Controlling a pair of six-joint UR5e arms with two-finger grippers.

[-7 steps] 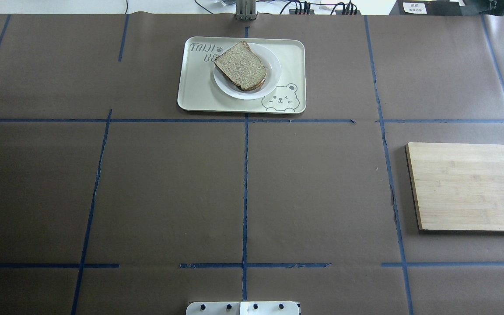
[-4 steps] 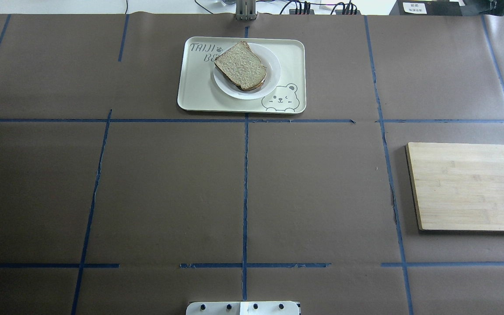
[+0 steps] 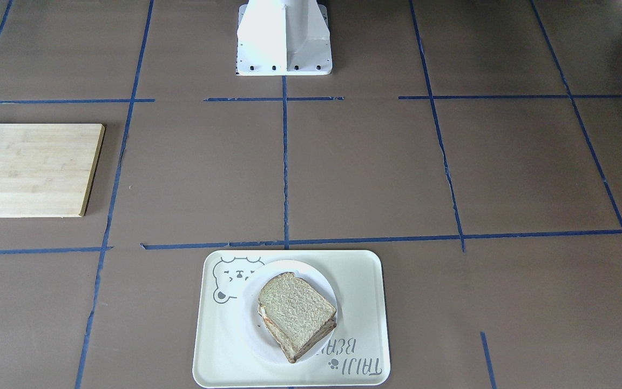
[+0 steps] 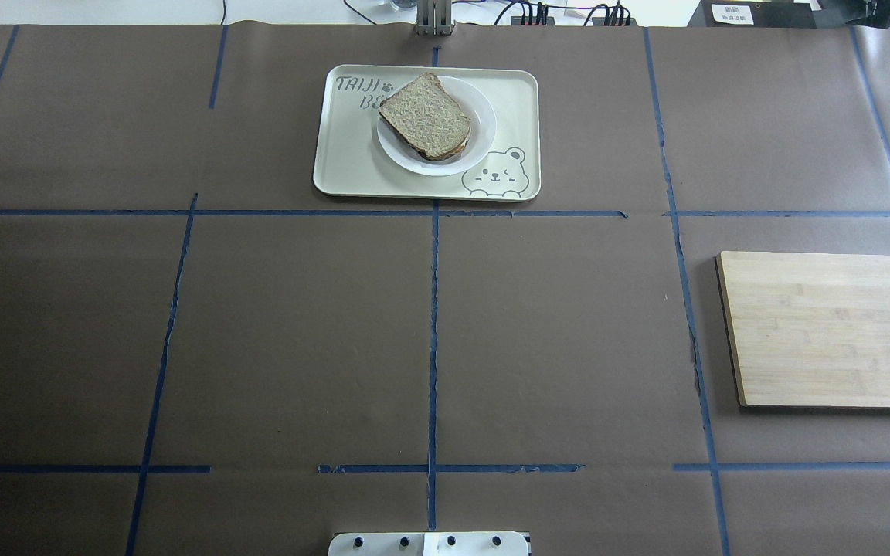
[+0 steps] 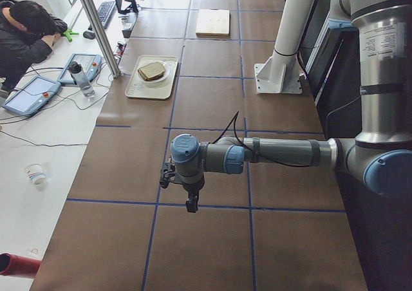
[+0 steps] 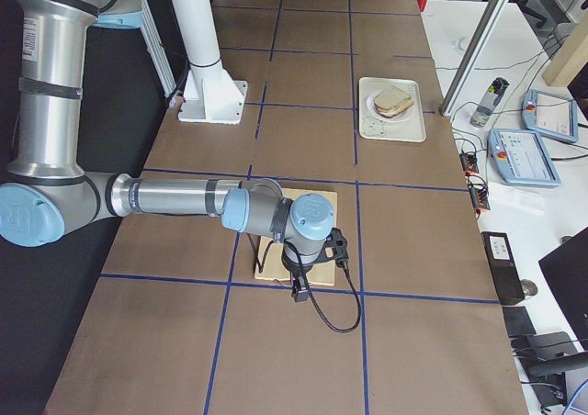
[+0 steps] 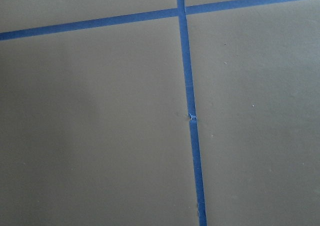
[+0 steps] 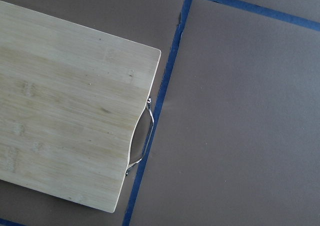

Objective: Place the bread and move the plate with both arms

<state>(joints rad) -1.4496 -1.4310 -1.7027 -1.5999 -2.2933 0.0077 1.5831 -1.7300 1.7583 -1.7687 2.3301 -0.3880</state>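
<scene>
The bread lies on the plate, which sits on the tray at the far middle of the counter. A wooden board lies to the right. The left end effector hangs over bare counter, the right end effector over the board's edge; whether either is apart or together, I cannot tell.

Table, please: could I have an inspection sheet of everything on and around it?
Surface: brown table, blue tape lines.
Job's things: bread tops a second slice on the plate, which sits in the tray.
Clutter: wooden board, on the robot's right side.
Grippers: left gripper hangs above bare table; right gripper above the board; open or shut, cannot tell.
Cables: black cable loops at the right wrist.
Surroundings: person at a side desk, bottle, paper cup.
</scene>
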